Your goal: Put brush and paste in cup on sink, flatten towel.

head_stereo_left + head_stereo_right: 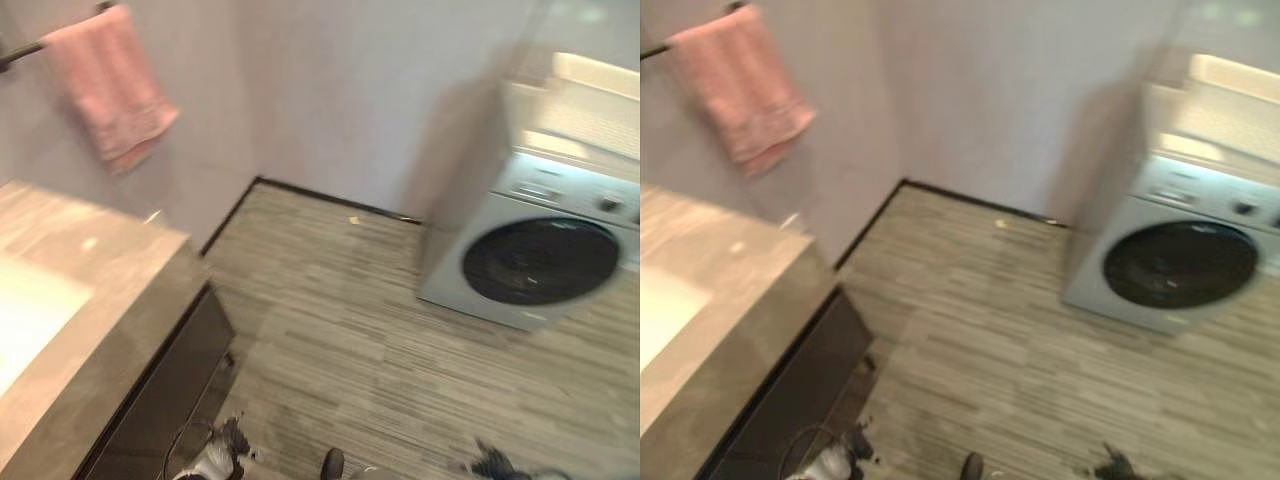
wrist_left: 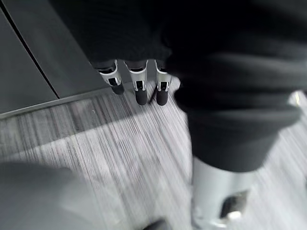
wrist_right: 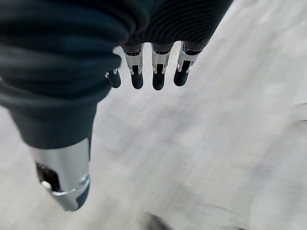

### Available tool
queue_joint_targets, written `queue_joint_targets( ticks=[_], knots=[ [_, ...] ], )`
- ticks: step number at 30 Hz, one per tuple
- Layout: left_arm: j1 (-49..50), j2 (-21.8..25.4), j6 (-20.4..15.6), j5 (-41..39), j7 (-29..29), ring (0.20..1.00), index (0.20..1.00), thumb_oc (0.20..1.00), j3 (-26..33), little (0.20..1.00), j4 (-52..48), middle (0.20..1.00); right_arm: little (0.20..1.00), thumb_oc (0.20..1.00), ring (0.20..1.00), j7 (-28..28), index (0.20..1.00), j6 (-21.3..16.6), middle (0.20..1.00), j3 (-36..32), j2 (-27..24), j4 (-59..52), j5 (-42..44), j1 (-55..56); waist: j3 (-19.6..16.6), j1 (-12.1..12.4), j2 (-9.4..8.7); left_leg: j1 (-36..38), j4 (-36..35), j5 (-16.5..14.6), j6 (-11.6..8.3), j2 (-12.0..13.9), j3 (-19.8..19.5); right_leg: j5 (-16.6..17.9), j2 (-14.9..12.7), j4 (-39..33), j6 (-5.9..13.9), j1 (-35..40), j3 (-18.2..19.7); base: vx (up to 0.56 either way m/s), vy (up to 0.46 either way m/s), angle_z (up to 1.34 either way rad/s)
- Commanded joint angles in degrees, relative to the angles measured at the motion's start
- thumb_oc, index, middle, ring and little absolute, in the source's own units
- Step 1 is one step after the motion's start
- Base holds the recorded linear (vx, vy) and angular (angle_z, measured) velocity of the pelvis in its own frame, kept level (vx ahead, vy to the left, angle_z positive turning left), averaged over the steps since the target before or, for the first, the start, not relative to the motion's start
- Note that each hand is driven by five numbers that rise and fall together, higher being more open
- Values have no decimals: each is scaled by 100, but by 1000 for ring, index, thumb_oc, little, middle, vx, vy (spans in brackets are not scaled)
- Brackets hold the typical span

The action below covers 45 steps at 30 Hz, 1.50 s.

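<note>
Two robot hands hung empty over the striped floor [image 1: 350, 330], the left hand [image 2: 139, 86] beside a dark cabinet [image 1: 170, 385] and the right hand [image 3: 153, 72] with fingers straight and relaxed like the left's. A pink towel [image 1: 105, 80] drooped bunched from a wall rail above the stone counter [image 1: 95, 290] and its pale sink [image 1: 30, 310], near a washing machine [image 1: 540, 250].
</note>
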Motion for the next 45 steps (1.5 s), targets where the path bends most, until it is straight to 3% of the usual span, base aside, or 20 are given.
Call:
queue_joint_targets(
  ticks=[1,2,5,7,11,18,19,20,21,22,24,26,28,31,34,36,37,39,43,45],
  knots=[
    [-172,148,-186,-337,206,1000,1000,1000,-282,1000,40,1000,1000,1000,1000,-109,1000,-67,1000,-134,-203,316,143,-27,297,150,157,-351,-879,255,715,-793,642,-282,-374,165,1079,205,346,141,-56,-124],
    [-173,130,-229,-508,173,1000,1000,1000,-224,1000,-55,1000,1000,1000,1000,-180,1000,-90,1000,-174,-169,212,163,16,309,227,162,-533,-1017,216,768,-984,536,-347,-296,199,1070,289,470,145,-35,-22],
    [-135,182,-286,-678,255,1000,1000,1000,-205,1000,-333,1000,1000,1000,1000,-208,1000,-131,1000,-191,-87,80,273,33,364,277,165,-545,-812,269,757,-921,473,-468,-252,450,1042,282,551,83,-19,-24],
    [-103,213,-330,-769,293,1000,1000,1000,-206,1000,-481,1000,1000,1000,1000,-219,1000,-197,1000,-214,87,-133,469,56,299,224,190,-183,-1093,-22,906,-1041,653,-677,-227,770,1035,280,507,119,62,-60],
    [-120,240,-397,-853,307,1000,1000,1000,-234,1000,-540,1000,1000,1000,1000,-168,1000,-268,1000,-206,234,-256,726,31,302,211,157,-138,-737,-173,943,-1031,783,-869,-270,1038,1004,296,500,107,46,2],
    [-25,307,-518,-1242,286,1000,1000,1000,-151,1000,-916,1000,1000,1000,1000,-210,1000,-313,1000,-202,338,-328,838,-52,228,311,186,2,-767,-301,991,-1137,803,-895,-382,997,1153,494,518,128,66,1],
    [7,338,-523,-1265,249,1000,1000,1000,-162,1000,-1072,1000,1000,1000,1000,-213,1000,-324,1000,-242,335,-381,867,-22,214,315,206,91,-894,-339,1025,-1191,818,-872,-406,1178,1213,440,506,148,125,-2],
    [12,419,-545,-1270,239,1000,1000,1000,-190,1000,-1221,1000,1000,1000,1000,-222,1000,-331,1000,-288,328,-446,872,-24,253,286,231,300,-1185,-449,1142,-1336,825,-495,-513,1905,1460,8,567,148,124,-9],
    [13,419,-545,-1270,239,1000,1000,1000,-191,1000,-1221,1000,1000,1000,1000,-222,1000,-331,1000,-288,328,-446,872,-23,248,287,231,296,-1187,-447,1142,-1336,827,-493,-512,1904,1460,3,569,147,135,-9],
    [19,445,-540,-1286,233,1000,1000,1000,-198,1000,-1276,1000,1000,1000,1000,-218,1000,-326,1000,-300,327,-518,861,-36,293,235,246,419,-1317,-521,1229,-1424,828,-159,-574,2317,1629,-227,646,97,95,7],
    [41,495,-582,-1343,218,1000,1000,1000,-157,1000,-1296,1000,1000,1000,1000,-193,1000,-349,1000,-285,297,-769,831,-34,446,13,425,831,-1691,-475,1262,-1442,812,32,-521,2752,1601,-1122,618,339,159,-13],
    [61,497,-592,-1331,213,1000,1000,1000,-148,1000,-1255,1000,1000,1000,1000,-161,1000,-349,1000,-281,287,-873,828,43,429,-48,434,971,-1839,-455,1212,-1477,773,-58,-442,2413,1542,-1186,607,293,36,-19],
    [27,470,-608,-1303,221,1000,1000,1000,-91,1000,-1064,1000,1000,1000,1000,-127,1000,-374,1000,-276,276,-1007,855,113,401,-116,406,1212,-2060,-468,1095,-1509,764,188,-695,1299,1538,-1321,384,321,-77,16],
    [-82,413,-639,-1207,203,1000,1000,1000,-63,1000,-788,1000,1000,1000,1000,-117,1000,-368,1000,-224,247,-1161,699,200,388,-321,433,1638,-2274,-548,877,-1420,571,675,-870,413,1697,-1725,501,445,-124,18],
    [-115,338,-643,-1119,241,1000,1000,1000,-50,1000,-528,1000,1000,1000,1000,-77,1000,-363,1000,-146,323,-1138,642,337,266,-501,359,2045,-2157,-569,675,-1281,383,902,-813,446,1681,-1606,457,628,-290,36],
    [-138,260,-632,-1190,201,1000,1000,1000,-97,1000,-358,1000,1000,1000,1000,-18,1000,-362,1000,-73,249,-1082,660,398,167,-542,368,1625,-830,323,419,-984,141,684,-376,507,1330,-1222,535,613,-527,83],
    [-177,268,-605,-1149,190,1000,1000,1000,-163,1000,-314,1000,1000,1000,1000,-31,1000,-369,1000,-22,167,-1158,635,433,235,-453,202,1066,366,930,360,-775,124,455,-289,456,1055,-870,510,475,-548,57],
    [-211,280,-592,-1120,190,1000,1000,1000,-199,1000,-303,1000,1000,1000,1000,-38,1000,-373,1000,-4,110,-1220,624,427,291,-406,136,783,929,982,363,-666,176,344,-265,459,932,-752,476,289,-336,43],
    [-337,289,-507,-1043,227,1000,1000,1000,-210,1000,-185,1000,1000,1000,1000,-91,1000,-332,1000,-92,-2,-1507,650,588,452,-247,34,-94,1057,671,364,-209,1162,-108,-208,387,822,-147,368,341,-200,-38],
    [-429,291,-467,-882,211,1000,1000,1000,-231,1000,-82,1000,1000,1000,1000,-110,1000,-351,1000,-291,-38,-1820,672,859,409,-303,119,-462,-119,641,136,144,2003,-426,-215,305,975,214,252,532,-16,8]
  ],
)
